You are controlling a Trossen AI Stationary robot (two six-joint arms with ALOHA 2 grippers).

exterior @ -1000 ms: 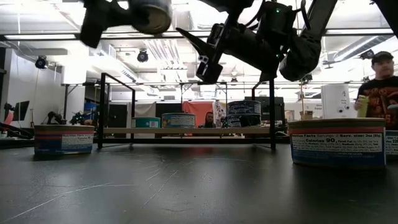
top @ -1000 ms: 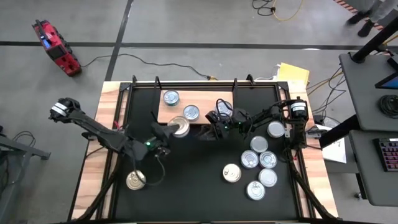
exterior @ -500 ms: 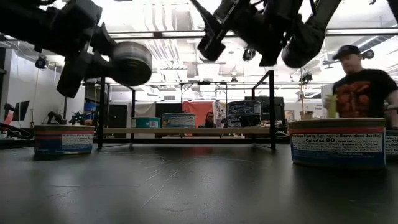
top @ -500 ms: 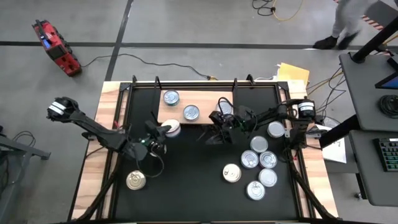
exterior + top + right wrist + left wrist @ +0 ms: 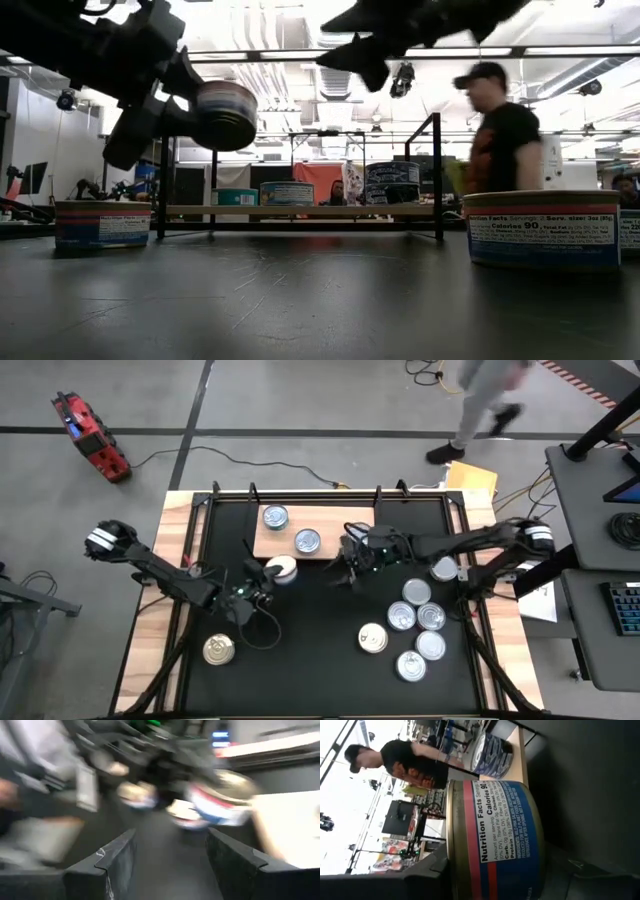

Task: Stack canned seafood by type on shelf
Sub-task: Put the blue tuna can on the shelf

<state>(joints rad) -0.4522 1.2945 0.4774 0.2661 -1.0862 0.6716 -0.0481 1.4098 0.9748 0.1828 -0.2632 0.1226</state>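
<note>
Blue-and-red-labelled, gold-rimmed can (image 5: 492, 837) sits clenched in the left tool (image 5: 262, 582); right tool (image 5: 170, 865) empty, parted.

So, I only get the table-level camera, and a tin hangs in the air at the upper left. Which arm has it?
Observer: The overhead camera shows the left claw gripping that tin, just off the near edge of the wooden shelf.
Visitor: And how many tins are on the shelf?
Observer: From above, three silver tops: the back tin and the front tin, both on the shelf's left half, and one at its right end, partly hidden by the right arm.
</note>
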